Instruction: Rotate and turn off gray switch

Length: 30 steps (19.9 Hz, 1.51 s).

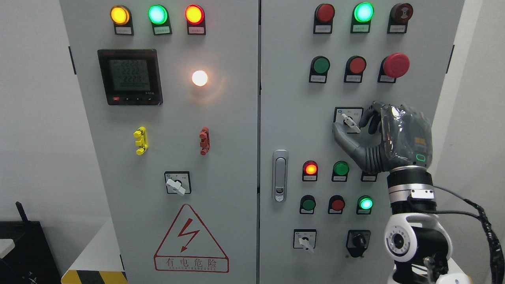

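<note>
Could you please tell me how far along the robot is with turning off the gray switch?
The reach looks done: the right hand is up at the gray rotary switch with the white lever on the right cabinet door. In hand: thumb and fingers bracket the lever, though firm contact is unclear. Left: the turn itself, since the lever sits tilted. The left hand is out of view.

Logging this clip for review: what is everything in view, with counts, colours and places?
Cabinet: one, grey, two doors.
Top lamps: three, yellow, green, red, left door.
Meter: one, black, left door.
Rotary switches: three with pale handles; a fourth is black.
Mushroom button: one, red, upper right.
Door handle: one, silver, centre.
Warning triangle: one, red, lower left.
Right robot hand: grey, at the upper right switch; contact unclear.
</note>
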Each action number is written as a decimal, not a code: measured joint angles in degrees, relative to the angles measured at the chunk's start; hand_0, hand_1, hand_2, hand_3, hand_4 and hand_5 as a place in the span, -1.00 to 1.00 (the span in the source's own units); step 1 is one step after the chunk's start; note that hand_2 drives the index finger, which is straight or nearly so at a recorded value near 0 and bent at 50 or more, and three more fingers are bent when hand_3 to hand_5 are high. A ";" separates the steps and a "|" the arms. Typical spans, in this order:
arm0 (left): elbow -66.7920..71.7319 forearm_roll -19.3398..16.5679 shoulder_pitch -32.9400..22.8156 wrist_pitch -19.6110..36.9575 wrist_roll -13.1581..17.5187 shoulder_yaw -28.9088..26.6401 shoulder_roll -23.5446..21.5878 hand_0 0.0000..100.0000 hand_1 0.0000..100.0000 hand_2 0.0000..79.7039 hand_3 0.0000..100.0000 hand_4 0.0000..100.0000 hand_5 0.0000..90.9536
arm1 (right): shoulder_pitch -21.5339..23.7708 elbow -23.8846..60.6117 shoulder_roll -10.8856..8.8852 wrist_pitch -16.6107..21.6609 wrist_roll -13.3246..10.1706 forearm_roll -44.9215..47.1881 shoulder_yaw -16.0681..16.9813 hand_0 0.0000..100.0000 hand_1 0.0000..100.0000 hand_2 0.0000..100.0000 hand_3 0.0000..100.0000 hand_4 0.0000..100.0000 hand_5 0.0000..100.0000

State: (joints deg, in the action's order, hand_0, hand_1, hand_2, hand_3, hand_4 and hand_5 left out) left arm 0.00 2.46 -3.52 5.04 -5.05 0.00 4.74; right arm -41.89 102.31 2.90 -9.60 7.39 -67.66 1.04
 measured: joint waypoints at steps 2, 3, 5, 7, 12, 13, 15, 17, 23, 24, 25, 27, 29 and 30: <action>0.00 0.00 0.00 0.00 0.00 0.00 0.00 -0.76 -0.22 -1.00 -1.00 -1.00 -1.00 | -0.04 -0.10 0.01 0.00 0.00 -0.01 -0.18 -0.78 -0.37 0.32 0.69 0.74 1.00; 0.00 0.00 0.00 0.00 -0.05 0.00 0.00 -0.76 -0.22 -1.00 -1.00 -1.00 -1.00 | -0.08 -0.14 0.02 0.00 0.00 -0.01 -0.24 -0.78 -0.36 0.32 0.70 0.74 1.00; 0.00 0.00 0.00 0.00 -0.17 0.00 0.00 -0.76 -0.22 -1.00 -1.00 -1.00 -1.00 | -0.14 -0.24 0.02 0.00 0.00 -0.01 -0.37 -0.73 -0.36 0.32 0.70 0.74 1.00; 0.00 0.00 0.00 0.00 -0.21 0.00 0.00 -0.76 -0.22 -1.00 -1.00 -1.00 -1.00 | -0.23 -0.33 0.04 -0.01 0.00 -0.01 -0.48 -0.57 -0.37 0.32 0.70 0.74 1.00; 0.00 0.00 0.00 0.00 -0.29 0.00 0.00 -0.76 -0.22 -1.00 -1.00 -1.00 -1.00 | -0.38 -0.48 0.09 -0.22 0.00 -0.02 -0.67 -0.40 -0.32 0.34 0.71 0.74 1.00; 0.00 0.00 0.00 0.00 -0.29 0.00 0.00 -0.76 -0.22 -1.00 -1.00 -1.00 -1.00 | -0.40 -0.51 0.09 -0.23 0.00 -0.02 -0.71 -0.38 -0.32 0.34 0.71 0.73 1.00; 0.00 0.00 0.00 0.00 -0.30 0.00 0.00 -0.76 -0.22 -1.00 -1.00 -1.00 -1.00 | -0.43 -0.57 0.10 -0.25 0.00 -0.02 -0.76 -0.36 -0.32 0.34 0.71 0.73 1.00; 0.00 0.00 0.00 0.00 -0.30 0.00 0.00 -0.76 -0.22 -1.00 -1.00 -1.00 -1.00 | -0.44 -0.60 0.11 -0.27 0.00 -0.01 -0.80 -0.35 -0.32 0.34 0.71 0.73 1.00; 0.00 0.00 0.00 0.00 -0.44 0.00 0.00 -0.76 -0.22 -1.00 -1.00 -1.00 -1.00 | -0.49 -0.69 0.13 -0.31 0.00 0.02 -0.89 -0.27 -0.28 0.37 0.73 0.74 1.00; 0.00 0.00 0.00 0.00 -0.46 0.00 0.00 -0.76 -0.22 -1.00 -1.00 -1.00 -1.00 | -0.50 -0.69 0.14 -0.33 0.00 0.02 -0.90 -0.23 -0.28 0.37 0.74 0.74 1.00; 0.00 0.00 0.00 0.00 -0.47 0.00 0.00 -0.76 -0.22 -1.00 -1.00 -1.00 -1.00 | -0.51 -0.70 0.14 -0.33 0.00 0.02 -0.92 -0.22 -0.28 0.38 0.74 0.74 1.00; 0.00 0.00 0.00 0.00 -0.48 0.00 0.00 -0.76 -0.22 -1.00 -1.00 -1.00 -1.00 | -0.51 -0.71 0.15 -0.33 0.00 0.02 -0.94 -0.19 -0.27 0.40 0.75 0.75 1.00; 0.00 0.00 0.00 0.00 -0.48 0.00 0.00 -0.76 -0.22 -1.00 -1.00 -1.00 -1.00 | -0.51 -0.72 0.15 -0.33 0.00 0.03 -0.95 -0.17 -0.27 0.41 0.77 0.76 1.00; 0.00 0.00 0.00 0.00 -0.47 0.00 0.00 -0.76 -0.22 -1.00 -1.00 -1.00 -1.00 | -0.51 -0.73 0.16 -0.33 0.00 0.03 -0.95 -0.16 -0.27 0.42 0.78 0.76 1.00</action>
State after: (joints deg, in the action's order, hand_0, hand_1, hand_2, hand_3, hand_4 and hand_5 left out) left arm 0.00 2.46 -3.52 5.04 -5.52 0.00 4.74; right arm -42.41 101.58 3.06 -9.92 7.39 -67.64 0.09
